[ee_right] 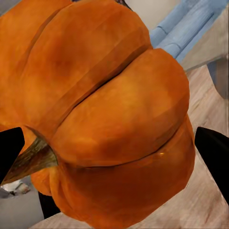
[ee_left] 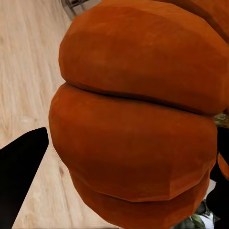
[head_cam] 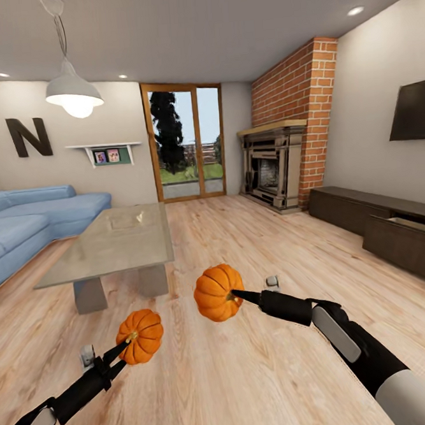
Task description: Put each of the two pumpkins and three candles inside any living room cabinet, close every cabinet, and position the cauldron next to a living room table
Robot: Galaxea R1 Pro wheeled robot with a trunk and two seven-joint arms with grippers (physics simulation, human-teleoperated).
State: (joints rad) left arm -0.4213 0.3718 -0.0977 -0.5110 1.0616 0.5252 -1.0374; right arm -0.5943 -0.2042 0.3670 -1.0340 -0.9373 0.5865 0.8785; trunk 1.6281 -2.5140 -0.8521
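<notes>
I am holding one pumpkin in each gripper, both lifted clear of the wood floor. My left gripper is clamped on the smaller pumpkin, near and left of centre; my right gripper is clamped on the bigger pumpkin, just right of it and a little farther off. In both cases my fingertips bite close to the stem end, so most of each pumpkin hangs out past my fingers.

I judge them light and stiff, but round, ribbed and smooth, so they could pivot or slip if I swing fast. A hold across the belly, fingers in the grooves, would be steadier.

The cabinet stands far right along the wall, one drawer apparently open. The table is far left.
</notes>
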